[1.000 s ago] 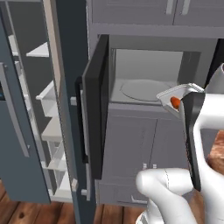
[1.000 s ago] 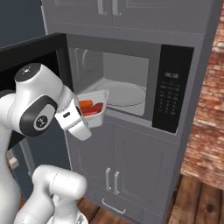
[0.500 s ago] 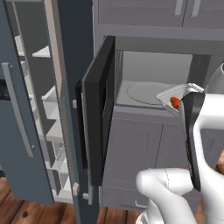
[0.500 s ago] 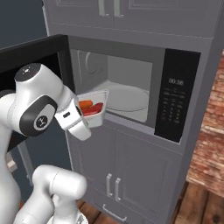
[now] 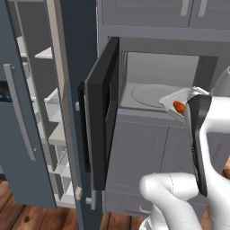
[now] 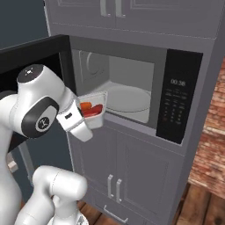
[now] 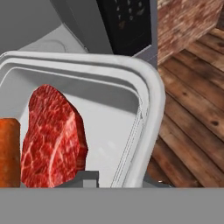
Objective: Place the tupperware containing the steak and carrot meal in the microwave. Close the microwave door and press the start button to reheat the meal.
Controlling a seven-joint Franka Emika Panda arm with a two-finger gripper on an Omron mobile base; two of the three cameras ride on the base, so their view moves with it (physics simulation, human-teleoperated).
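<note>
The tupperware [image 6: 93,113] hangs in the air just in front of the microwave [image 6: 132,94], level with its lower front edge and not yet inside the cavity. In it lie a piece of red marbled steak [image 7: 52,138] and an orange carrot [image 7: 8,153], side by side and touching. The gripper [image 7: 113,183] holds the tray by its near rim, its fingers clamped on the edge at the bottom of the hand view. In the left base view the tray [image 5: 182,99] shows just past the white forearm, with a bit of orange through its open top.

The microwave door [image 5: 101,134] stands wide open, swung out to the left on its side hinge, edge-on to the left base camera. Inside, the pale round turntable [image 6: 127,97] sits bare on the light grey cavity floor. To the right of the opening is the black control panel [image 6: 175,99] with a small display and rows of buttons.

The oven is built into grey cabinets [image 6: 132,176], with handled doors below and more cupboard fronts above. Left of it a tall blue-grey fridge door [image 5: 20,112] stands open, showing white shelves [image 5: 51,134]. The floor [image 7: 192,113] is dark wooden planks, and a red brick wall [image 6: 213,145] rises to the right.
</note>
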